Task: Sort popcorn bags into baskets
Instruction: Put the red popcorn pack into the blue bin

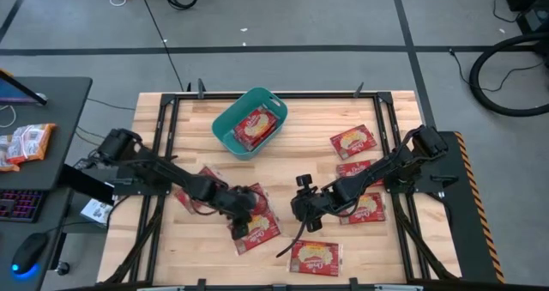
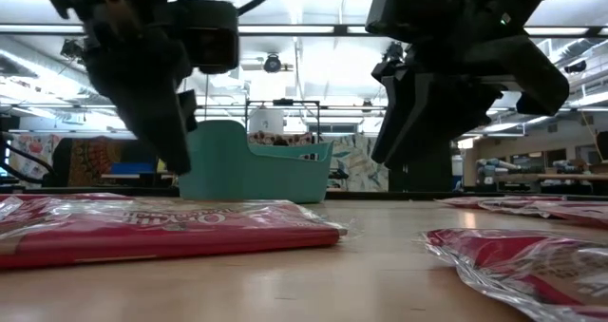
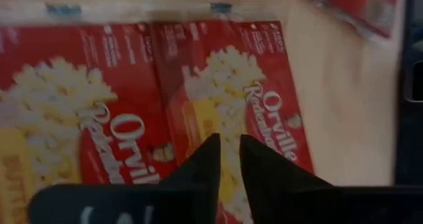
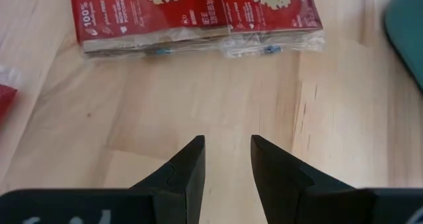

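Popcorn bags (image 1: pixel 353 142) lie scattered over the table (image 1: pixel 189 119), one already in the teal basket (image 1: pixel 225 121) at the far middle. The left gripper (image 3: pixel 228 159), fingers nearly closed on nothing, hangs over a bag pair (image 3: pixel 218 105) near left of centre. The right gripper (image 4: pixel 227 159) waits slightly open over bare wood. Risk: those two bags touch (edges abutting), so a pinch could drag both or slip off the slick wrap.
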Controlling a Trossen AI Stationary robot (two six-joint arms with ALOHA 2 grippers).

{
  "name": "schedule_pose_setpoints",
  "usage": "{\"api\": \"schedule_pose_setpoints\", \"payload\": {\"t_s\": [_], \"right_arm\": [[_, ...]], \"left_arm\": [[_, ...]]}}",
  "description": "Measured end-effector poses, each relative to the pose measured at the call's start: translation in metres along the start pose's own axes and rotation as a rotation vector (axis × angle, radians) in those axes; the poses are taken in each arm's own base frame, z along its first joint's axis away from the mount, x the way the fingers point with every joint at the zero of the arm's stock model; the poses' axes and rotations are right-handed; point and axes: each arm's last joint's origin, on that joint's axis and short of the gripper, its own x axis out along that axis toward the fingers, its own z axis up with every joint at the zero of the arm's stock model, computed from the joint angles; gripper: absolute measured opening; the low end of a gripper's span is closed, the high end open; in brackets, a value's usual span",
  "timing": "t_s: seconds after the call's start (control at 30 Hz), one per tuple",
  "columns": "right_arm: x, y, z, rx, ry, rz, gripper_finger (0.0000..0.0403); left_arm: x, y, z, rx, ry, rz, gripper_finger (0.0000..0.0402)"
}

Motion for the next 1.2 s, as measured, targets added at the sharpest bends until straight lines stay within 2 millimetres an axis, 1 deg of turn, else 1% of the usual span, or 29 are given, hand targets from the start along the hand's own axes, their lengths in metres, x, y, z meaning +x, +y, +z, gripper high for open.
{"api": "schedule_pose_setpoints", "payload": {"t_s": [0.13, 0.23, 0.37, 0.47, 0.57, 0.67, 0.83, 0.97, 1.07, 1.13, 1.2], "right_arm": [[0.000, 0.000, 0.000, 0.015, 0.000, 0.001, 0.0126], [0.000, 0.000, 0.000, 0.015, 0.000, 0.001, 0.0126], [0.000, 0.000, 0.000, 0.015, 0.001, 0.017, 0.0126], [0.000, 0.001, 0.000, 0.015, 0.002, 0.036, 0.0126], [0.000, 0.001, 0.000, 0.004, 0.002, 0.042, 0.0126], [0.000, 0.002, 0.001, -0.017, -0.011, 0.035, 0.0126], [-0.004, 0.011, 0.004, -0.082, -0.049, 0.008, 0.0126], [-0.008, 0.020, 0.005, -0.153, -0.072, -0.016, 0.0126], [-0.013, 0.030, 0.007, -0.221, -0.112, -0.002, 0.0126], [-0.015, 0.035, 0.010, -0.252, -0.152, 0.004, 0.0126], [-0.017, 0.039, 0.014, -0.253, -0.201, 0.007, 0.0126]], "left_arm": [[0.010, -0.010, 0.006, 0.102, 0.018, 0.107, 0.0108], [0.019, -0.016, 0.005, 0.217, 0.030, 0.157, 0.0129], [0.035, -0.018, -0.004, 0.354, 0.046, 0.225, 0.0141], [0.043, -0.018, -0.007, 0.389, 0.014, 0.297, 0.0141], [0.047, -0.013, -0.005, 0.389, -0.029, 0.379, 0.0141], [0.049, -0.007, 0.002, 0.369, -0.089, 0.437, 0.0141], [0.054, 0.006, 0.021, 0.284, -0.192, 0.441, 0.0141], [0.055, 0.020, 0.034, 0.212, -0.224, 0.435, 0.0141], [0.047, 0.024, 0.040, 0.195, -0.193, 0.377, 0.0141], [0.038, 0.020, 0.046, 0.187, -0.205, 0.307, 0.0141], [0.033, 0.018, 0.046, 0.190, -0.183, 0.267, 0.0141]]}}
